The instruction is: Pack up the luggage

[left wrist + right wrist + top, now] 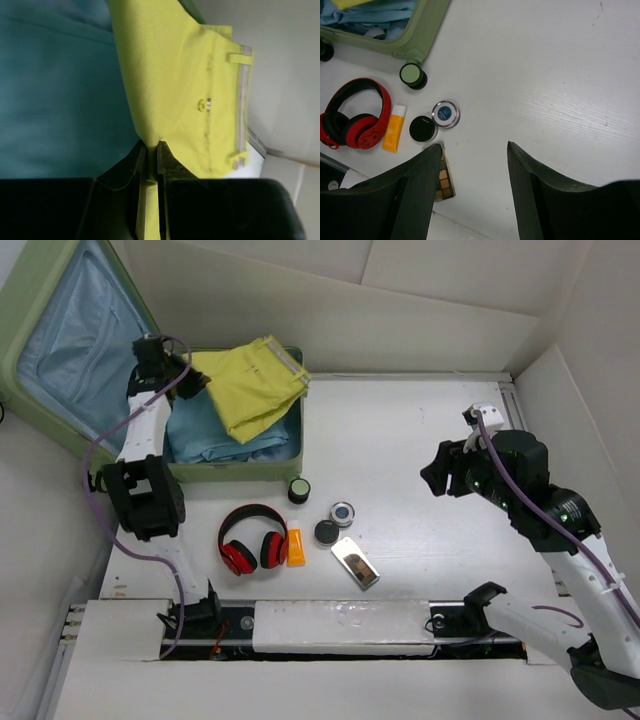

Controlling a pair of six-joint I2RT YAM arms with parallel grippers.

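The luggage [240,472] lies open at the far left of the white surface [420,420], its pale green lid propped up against the far left corner and its blue lining showing. In its tray lies a blue garment [215,435], and over that is a yellow garment [250,390] with belt loops and a button, one end draped over the far right rim. The left fingers [135,165] are held up above the tray at its far left, pinched narrowly on a fold of the yellow garment. The right fingers [427,170] hang well apart from the luggage, above bare surface on the right, spread wide and holding nothing. Near the luggage's near right corner, just beside its black caster wheel [299,490], lie red and black headphones [272,548], an orange tube [296,548] touching them on the right, a round black compact [326,531], a round tin with a blue centre [343,511] and a silver flat case [356,562].
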